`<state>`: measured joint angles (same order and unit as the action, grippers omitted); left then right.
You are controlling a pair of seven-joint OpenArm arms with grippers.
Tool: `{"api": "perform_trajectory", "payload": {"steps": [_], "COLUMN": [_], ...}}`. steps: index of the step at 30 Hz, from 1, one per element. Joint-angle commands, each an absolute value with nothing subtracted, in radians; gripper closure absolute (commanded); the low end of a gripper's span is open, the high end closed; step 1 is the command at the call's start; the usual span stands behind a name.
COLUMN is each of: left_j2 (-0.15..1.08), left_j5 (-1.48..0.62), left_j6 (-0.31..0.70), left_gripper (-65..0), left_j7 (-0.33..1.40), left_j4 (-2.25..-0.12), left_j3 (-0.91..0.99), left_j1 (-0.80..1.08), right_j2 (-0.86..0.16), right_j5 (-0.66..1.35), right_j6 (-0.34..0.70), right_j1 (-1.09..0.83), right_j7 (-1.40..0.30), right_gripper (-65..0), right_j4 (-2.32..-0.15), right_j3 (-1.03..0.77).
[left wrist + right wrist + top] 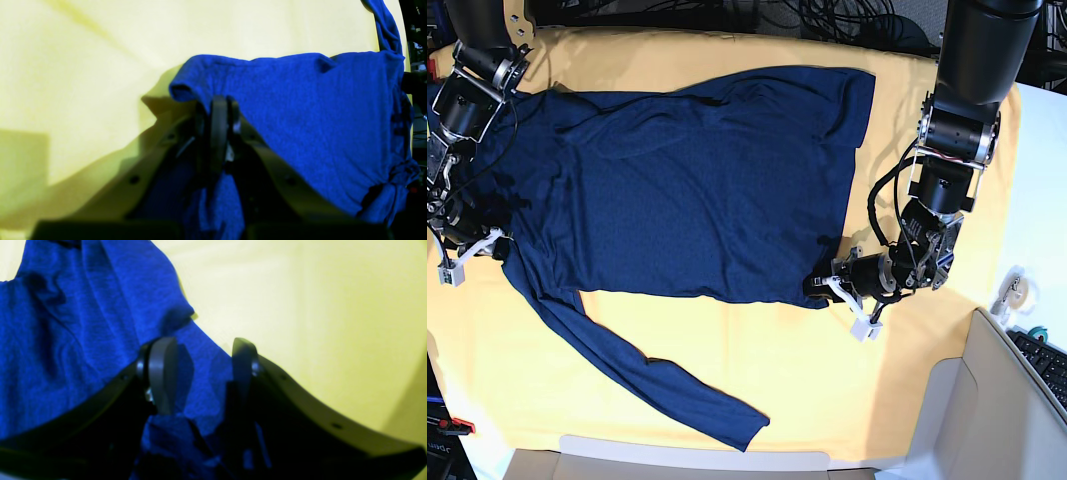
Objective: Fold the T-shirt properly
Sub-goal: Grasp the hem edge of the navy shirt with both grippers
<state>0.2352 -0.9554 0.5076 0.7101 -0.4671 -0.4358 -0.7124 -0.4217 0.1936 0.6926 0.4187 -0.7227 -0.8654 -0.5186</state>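
Note:
The dark navy T-shirt (687,180) lies spread across the yellow cloth (827,380), with one long sleeve (657,385) trailing toward the front edge. My left gripper (822,287) is at the shirt's front right hem corner. In the left wrist view this gripper (222,100) is shut on a fold of the T-shirt (317,116). My right gripper (497,243) is at the shirt's far left, near the shoulder. In the right wrist view it (203,353) stands open, jaws apart over the T-shirt's edge (66,340), with fabric lying between them.
A cardboard box rim (697,460) runs along the front and rises at the right (947,420). A keyboard (1047,365) and a small tape roll (1015,290) sit on the white table at the right. Cables crowd the back edge (827,15).

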Motion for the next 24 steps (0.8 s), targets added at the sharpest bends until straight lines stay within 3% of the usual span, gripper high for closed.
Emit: {"api": "perform_trajectory", "payload": {"steps": [1,24], "left_j2": [0.242,0.242], "left_j5": [-0.926,-0.926], "left_j6": [0.492,0.492], "left_gripper": [0.0,0.0], "left_j7": [0.734,0.743], "left_j4": [-0.472,-0.518], "left_j3": [-0.437,-0.437], "left_j1": [-0.733,-0.728], "right_j2": [-0.444,-0.366], "right_j5": [0.205,0.205], "right_j6": [0.698,0.698], "right_j1": [0.441,0.418], "right_j7": [-0.71,-0.756], "right_gripper": [-26.8,-26.7], "right_j4": [-0.857,-0.811], "right_j3": [-0.522,-0.521]}}
